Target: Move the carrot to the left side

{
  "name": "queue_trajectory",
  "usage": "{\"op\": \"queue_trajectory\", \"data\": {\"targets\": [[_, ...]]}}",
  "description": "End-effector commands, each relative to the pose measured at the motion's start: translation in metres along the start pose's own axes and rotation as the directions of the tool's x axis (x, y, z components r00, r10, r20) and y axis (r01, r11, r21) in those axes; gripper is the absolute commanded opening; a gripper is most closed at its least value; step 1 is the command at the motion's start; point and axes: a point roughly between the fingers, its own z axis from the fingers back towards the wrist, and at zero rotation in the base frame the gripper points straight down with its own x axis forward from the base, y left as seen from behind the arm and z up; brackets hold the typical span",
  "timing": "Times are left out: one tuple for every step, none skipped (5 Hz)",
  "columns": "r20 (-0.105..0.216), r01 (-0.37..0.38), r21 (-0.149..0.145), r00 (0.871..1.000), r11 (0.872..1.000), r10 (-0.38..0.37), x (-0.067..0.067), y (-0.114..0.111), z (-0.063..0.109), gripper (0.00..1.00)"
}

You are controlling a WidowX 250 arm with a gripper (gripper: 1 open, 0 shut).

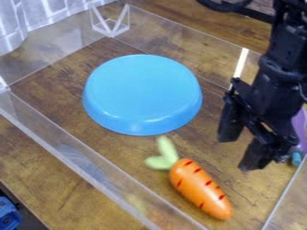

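The carrot [199, 186] lies on its side on the wooden table at the front right, its green top [161, 153] pointing toward the blue dish [143, 92]. It is orange and glossy with dark stripe marks. My black gripper [241, 151] hangs just right of and above the carrot, with its fingers apart and nothing between them. It does not touch the carrot.
The round blue dish sits in the middle of the table. A purple eggplant toy [300, 137] shows at the right edge, partly behind the gripper. Clear plastic walls [72, 153] ring the work area, and a clear stand [110, 18] is at the back.
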Motion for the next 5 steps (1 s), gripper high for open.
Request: {"op": "queue_trajectory", "data": {"targets": [[0.017,0.012,0.011,1.000,1.000,-0.012,-0.010,0.008,0.004,1.00],[-0.003,0.037,0.007,0.999,0.999,-0.037,-0.020,0.014,-0.002,0.00],[-0.015,0.097,0.000,0.995,0.995,-0.097,-0.028,0.011,-0.015,1.00],[-0.034,0.171,-0.004,0.985,0.985,-0.171,-0.038,0.012,-0.024,1.00],[-0.038,0.154,-0.013,0.987,0.988,-0.154,-0.046,0.009,-0.034,1.00]]}}
